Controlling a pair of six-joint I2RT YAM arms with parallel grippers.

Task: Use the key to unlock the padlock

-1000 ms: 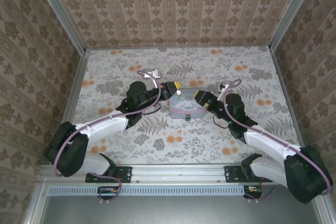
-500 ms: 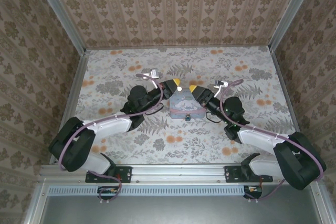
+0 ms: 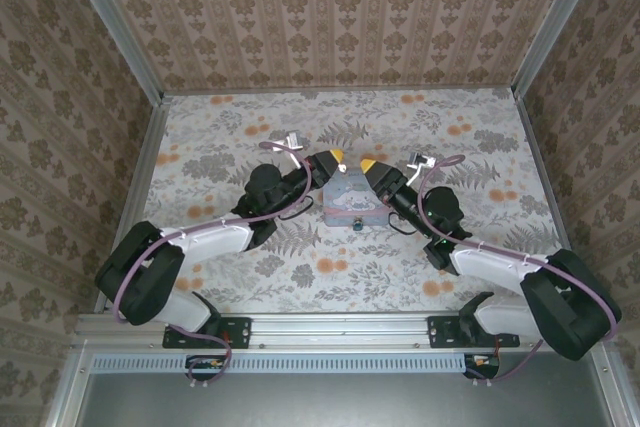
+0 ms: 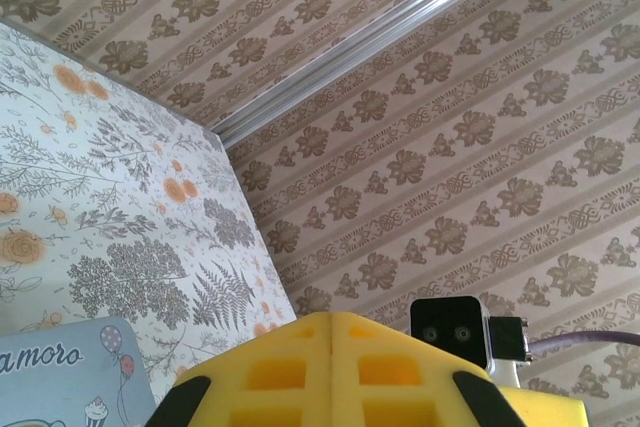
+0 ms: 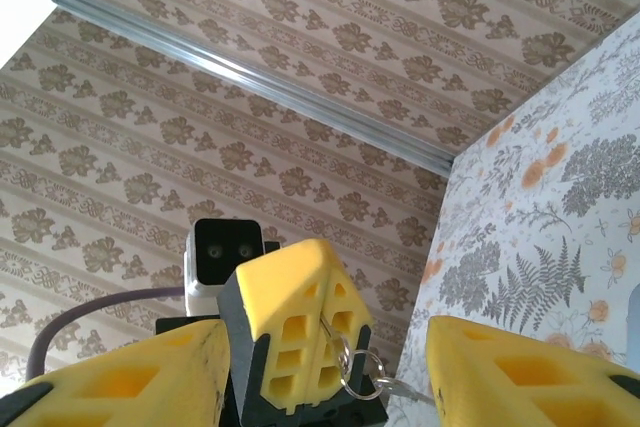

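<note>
The tiny dark padlock hangs on the clasp at the near edge of the pale-blue cartoon-printed tin. My left gripper hovers over the tin's far left corner, tip raised. In the right wrist view its yellow fingers are shut on a metal key ring, and the key dangles below. My right gripper faces it from the right and is open, its fingers spread wide on either side of the left gripper. A corner of the tin shows in the left wrist view.
The floral table is walled in by patterned panels on three sides with metal corner rails. Both arms reach inward from the near edge and meet over the tin.
Over the last second the right gripper rose, and both grippers tilted their tips upward and drew closer together. Since half a second ago almost nothing has moved.
</note>
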